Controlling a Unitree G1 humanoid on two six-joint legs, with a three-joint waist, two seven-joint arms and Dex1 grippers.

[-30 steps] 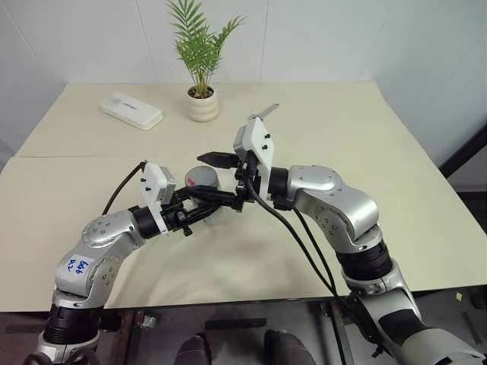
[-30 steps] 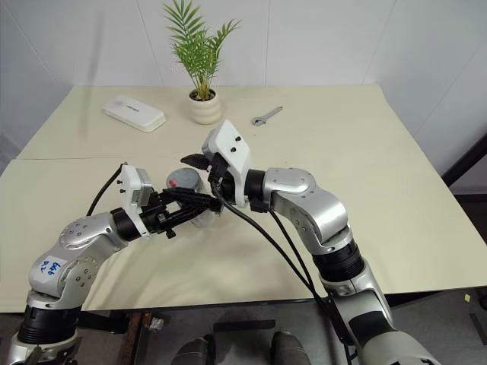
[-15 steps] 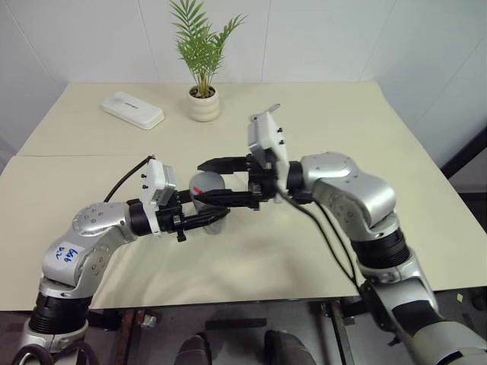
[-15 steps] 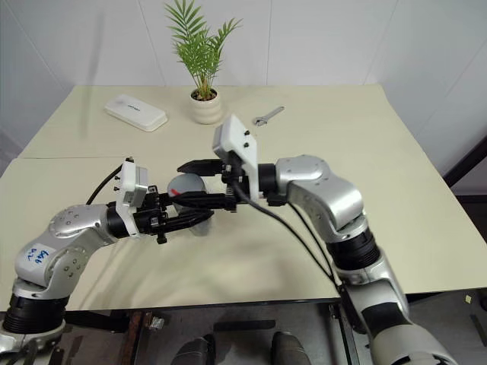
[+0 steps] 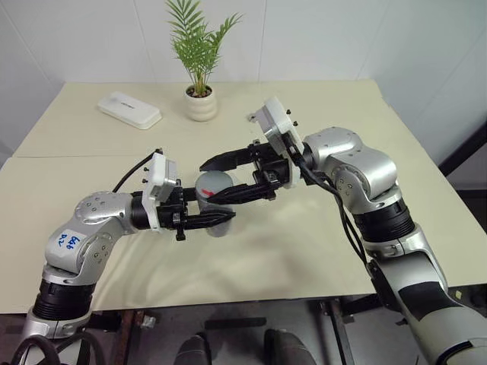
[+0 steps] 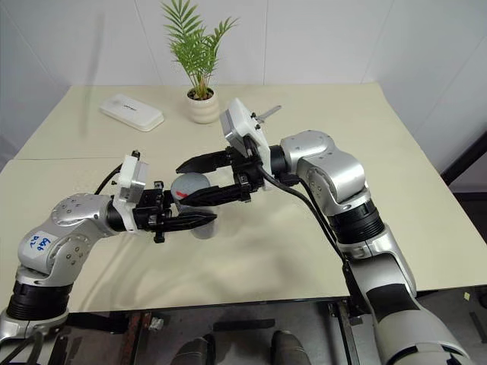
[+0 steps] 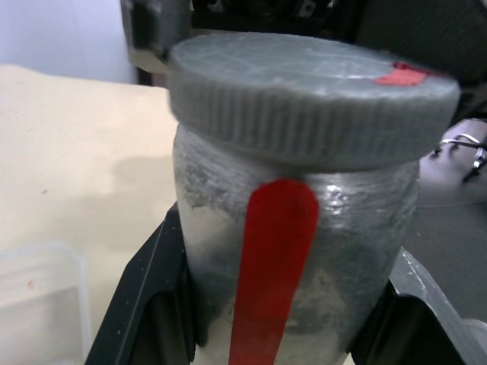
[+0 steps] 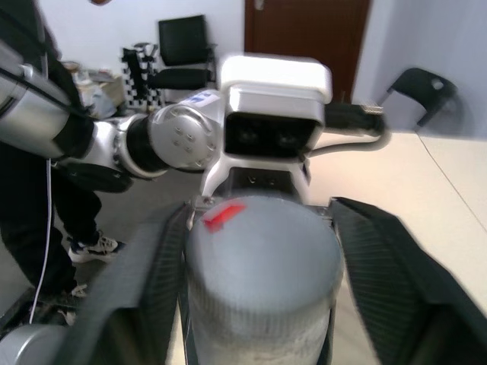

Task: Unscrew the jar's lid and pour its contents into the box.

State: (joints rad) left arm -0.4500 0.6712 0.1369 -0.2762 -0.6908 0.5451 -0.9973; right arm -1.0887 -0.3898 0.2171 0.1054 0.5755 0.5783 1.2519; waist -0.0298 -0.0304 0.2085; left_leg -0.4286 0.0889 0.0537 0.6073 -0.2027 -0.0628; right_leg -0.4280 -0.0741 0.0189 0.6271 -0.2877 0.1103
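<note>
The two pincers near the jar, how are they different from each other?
The left pincer is shut on the jar, squeezing its body, while the right pincer is open, its fingers spread on either side of the lid with gaps showing. The left pincer sits lower, at the jar's body; the right pincer sits higher, at lid level. They reach in from opposite sides. Both have two black fingers and point roughly level.

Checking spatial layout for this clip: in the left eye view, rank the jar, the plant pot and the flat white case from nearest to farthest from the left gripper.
1. jar, between the left gripper fingers.
2. plant pot, far table edge, beyond the jar.
3. flat white case, far left; close to the pot's distance, roughly tied.
</note>
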